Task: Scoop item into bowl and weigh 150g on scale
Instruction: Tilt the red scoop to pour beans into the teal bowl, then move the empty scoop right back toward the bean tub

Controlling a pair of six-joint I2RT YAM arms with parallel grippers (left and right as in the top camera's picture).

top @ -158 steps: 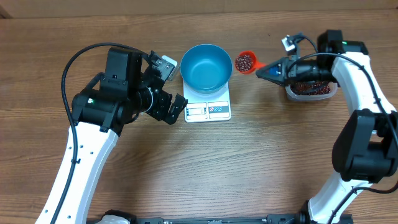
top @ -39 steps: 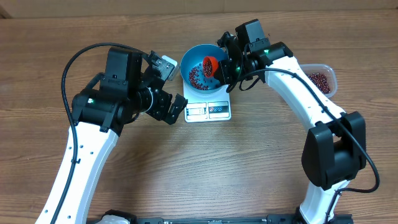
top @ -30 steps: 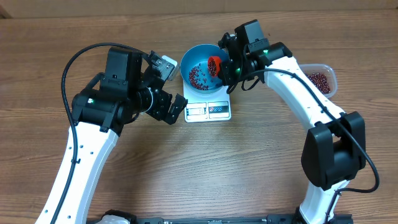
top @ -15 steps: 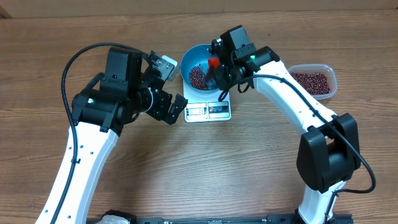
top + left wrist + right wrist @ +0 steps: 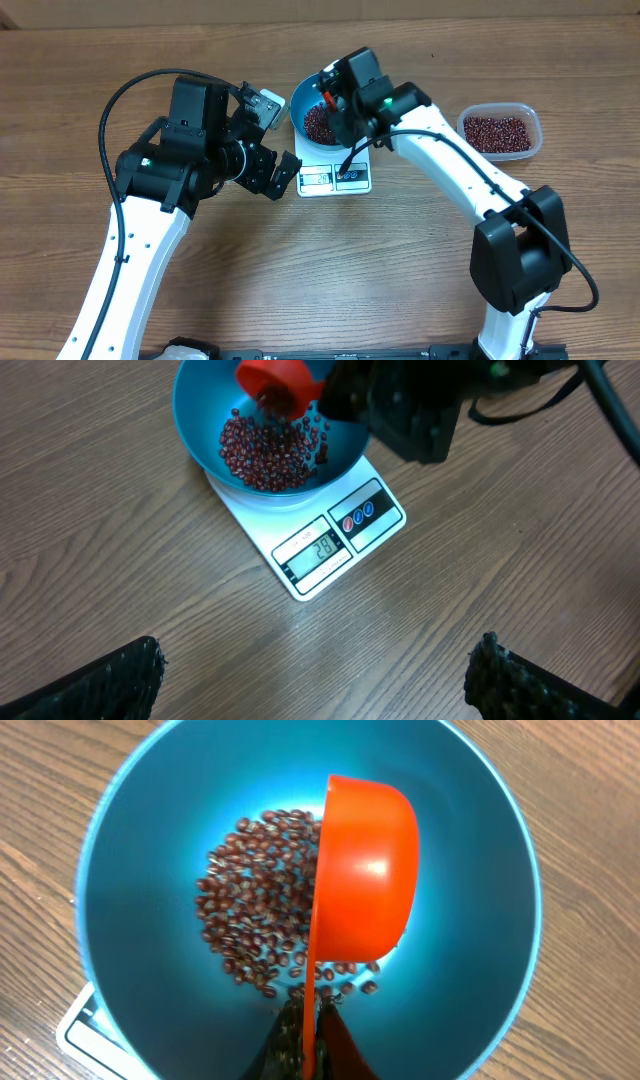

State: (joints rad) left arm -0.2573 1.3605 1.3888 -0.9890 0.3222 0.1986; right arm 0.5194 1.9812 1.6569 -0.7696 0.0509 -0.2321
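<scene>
On the scale point(image 5: 330, 545): bowl point(image 5: 195, 420), beans point(image 5: 265, 450) heaped in its bottom; display edge of the scale sticks out clear of the bowl. Over the scale, right gripper point(image 5: 305, 1035) clamped on the scoop point(image 5: 365, 870) handle, scoop tipped on its side above the beans. Just left of the scale, left gripper point(image 5: 315, 680) with jaws wide apart, empty. Well right of the scale on the table point(image 5: 400, 280): tub point(image 5: 498, 132) with more beans.

The scale's point(image 5: 330, 536) display reads what looks like 28.
</scene>
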